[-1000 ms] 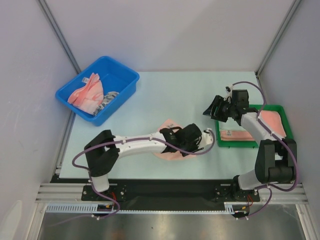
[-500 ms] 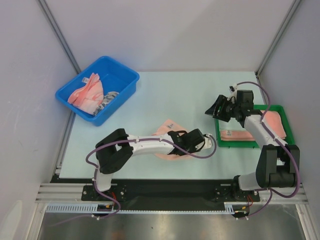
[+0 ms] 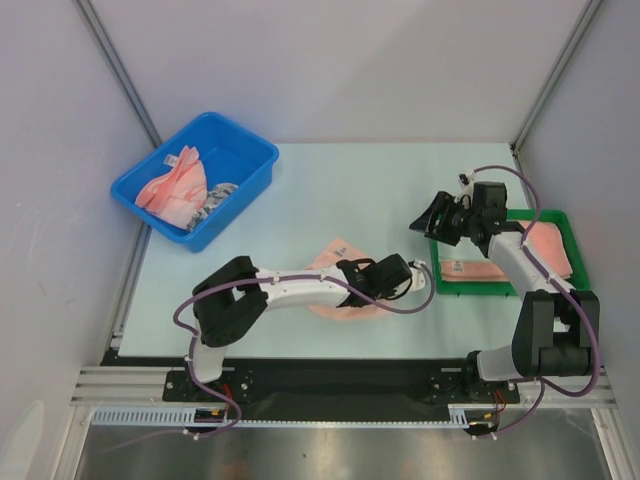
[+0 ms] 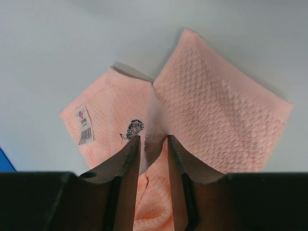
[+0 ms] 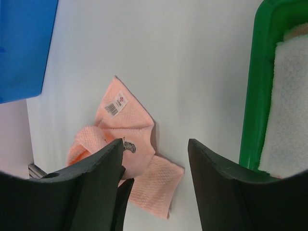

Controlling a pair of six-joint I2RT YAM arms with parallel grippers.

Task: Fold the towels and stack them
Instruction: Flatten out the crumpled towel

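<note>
On bench (image 3: 350,180), blue bin (image 3: 255,160) at 10 o'clock: loose towels (image 3: 175,185) unfolded, count hard to make out. At 3 o'clock, green tray (image 3: 547,213): folded towels (image 3: 475,270) stacked, partly behind right arm (image 3: 510,250). At 6 o'clock, pink towel (image 4: 216,110): crumpled. Pinching its central ridge, left claw (image 4: 154,139); spread and empty, right claw (image 5: 154,143).

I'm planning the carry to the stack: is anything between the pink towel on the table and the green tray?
Nothing lies on the table between the pink towel and the green tray. But the right arm reaches across above the tray, with the open right gripper hanging over its far left corner.
</note>
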